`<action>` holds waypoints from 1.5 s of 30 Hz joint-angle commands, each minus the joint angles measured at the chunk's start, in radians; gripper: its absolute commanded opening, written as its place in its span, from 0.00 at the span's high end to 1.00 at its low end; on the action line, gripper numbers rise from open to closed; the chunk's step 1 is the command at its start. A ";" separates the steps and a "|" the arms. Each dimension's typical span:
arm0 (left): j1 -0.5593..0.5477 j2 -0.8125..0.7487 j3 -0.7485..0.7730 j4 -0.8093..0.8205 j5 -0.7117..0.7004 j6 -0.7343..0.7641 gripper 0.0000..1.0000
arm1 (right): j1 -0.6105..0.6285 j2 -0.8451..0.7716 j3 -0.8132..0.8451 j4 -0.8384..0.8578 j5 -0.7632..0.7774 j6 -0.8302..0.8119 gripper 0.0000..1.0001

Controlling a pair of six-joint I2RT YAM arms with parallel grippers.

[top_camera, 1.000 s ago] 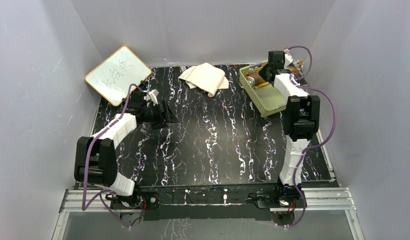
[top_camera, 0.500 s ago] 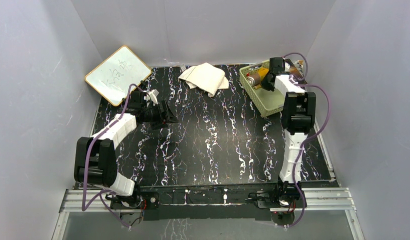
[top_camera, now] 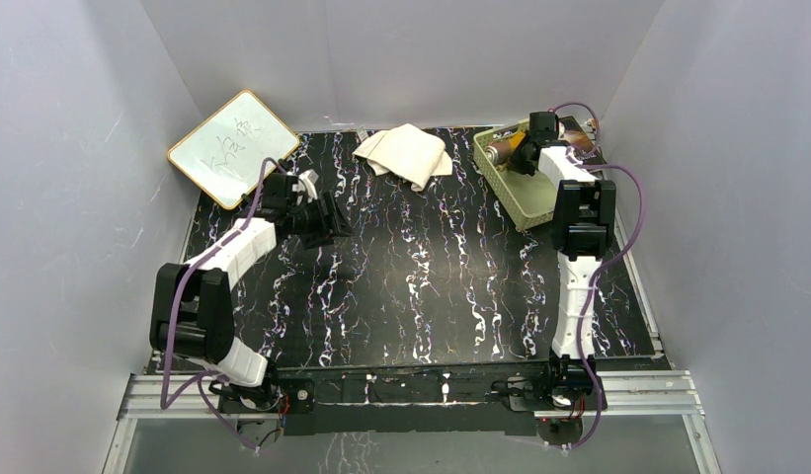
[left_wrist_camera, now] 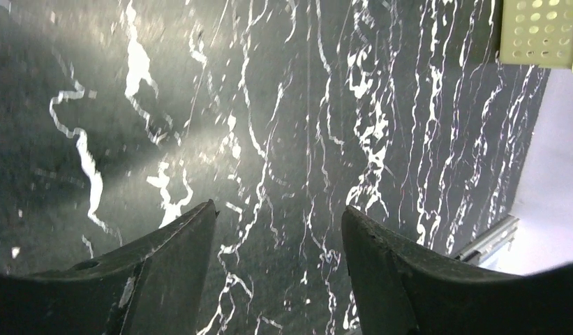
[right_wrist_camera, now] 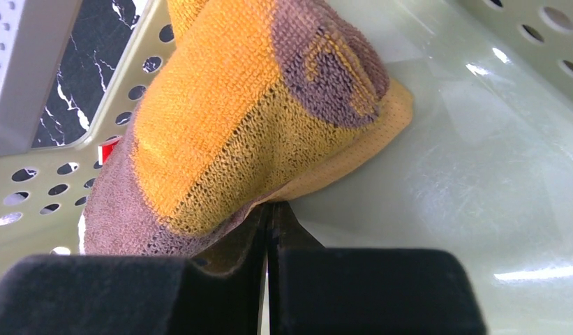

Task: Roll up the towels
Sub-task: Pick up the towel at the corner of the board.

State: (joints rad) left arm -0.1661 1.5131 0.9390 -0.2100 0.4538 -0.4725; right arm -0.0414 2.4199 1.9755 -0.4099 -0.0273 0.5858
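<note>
— Inside basket (right_wrist_camera: 479, 174), where was the orange towel (right_wrist_camera: 220, 125)?
— Bunched vs. the holed wall. R gripper (right_wrist_camera: 268, 209) was clamped on its lower hem, fingers fully together.
— Cream towel (top_camera: 406, 153)?
— Crumpled at far edge of table (top_camera: 431, 267), left of basket, not touching it.
— L gripper (left_wrist_camera: 280, 216)?
— Jaws apart, nothing btwn, over bare table near whiteboard (top_camera: 233, 146).

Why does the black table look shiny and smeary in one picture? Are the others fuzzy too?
Left wrist view: bright glare whitens the table, veins smeared. Right wrist view: orange towel knit is sharp, basket floor glints. Top view: evenly lit, clear.
</note>
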 commanded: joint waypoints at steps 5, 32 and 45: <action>-0.055 0.083 0.207 0.099 -0.214 0.004 0.35 | 0.002 -0.304 -0.201 0.251 0.071 -0.074 0.76; -0.055 0.950 1.089 0.212 -0.320 0.172 0.31 | 0.361 -0.507 -0.489 0.597 0.082 -0.531 0.24; -0.042 1.133 1.251 0.303 -0.220 0.023 0.28 | 0.500 -0.215 -0.348 0.568 0.129 -0.910 0.10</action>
State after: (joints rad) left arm -0.2169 2.5954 2.1265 0.0784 0.1761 -0.3866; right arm 0.4011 2.1357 1.5513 0.1379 0.0612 -0.1322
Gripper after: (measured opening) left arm 0.720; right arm 0.886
